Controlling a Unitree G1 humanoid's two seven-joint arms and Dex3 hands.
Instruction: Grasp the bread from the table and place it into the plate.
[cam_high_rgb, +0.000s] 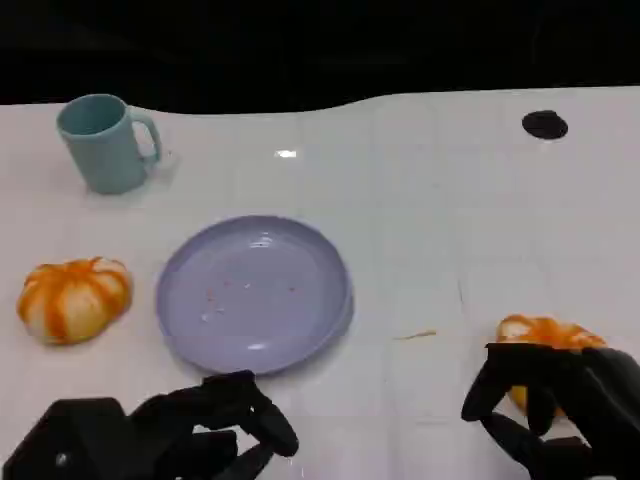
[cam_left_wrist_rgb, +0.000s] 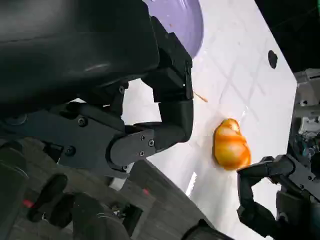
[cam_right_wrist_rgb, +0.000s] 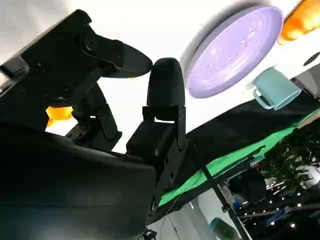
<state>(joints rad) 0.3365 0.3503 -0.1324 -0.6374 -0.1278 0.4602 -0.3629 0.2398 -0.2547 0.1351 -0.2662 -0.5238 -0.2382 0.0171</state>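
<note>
On the white table you have two orange-and-white bread rolls. The bread nearest your right hand sits at about four o'clock from the lavender plate, well apart from its rim. The right hand is at the table's near edge, directly at six o'clock of that bread, with its black fingers reaching up over the roll's near side. From the head view you cannot tell whether they touch it. The left wrist view shows the same bread lying free on the table with the right hand just beside it, fingers nearly closed and holding nothing. In the right wrist view a small piece of the bread peeks out between the fingers, whose tips nearly meet.

The second bread lies at nine o'clock of the plate, just beside its rim. Your left hand hovers at six o'clock of the plate, near its front edge, fingers loosely curled with nothing in them; the left wrist view shows the fingers bent inward but empty.

A teal mug stands upright at eleven o'clock of the plate, handle to the right. A small black disc rests near the far edge at about two o'clock. The plate carries only a few crumbs
</note>
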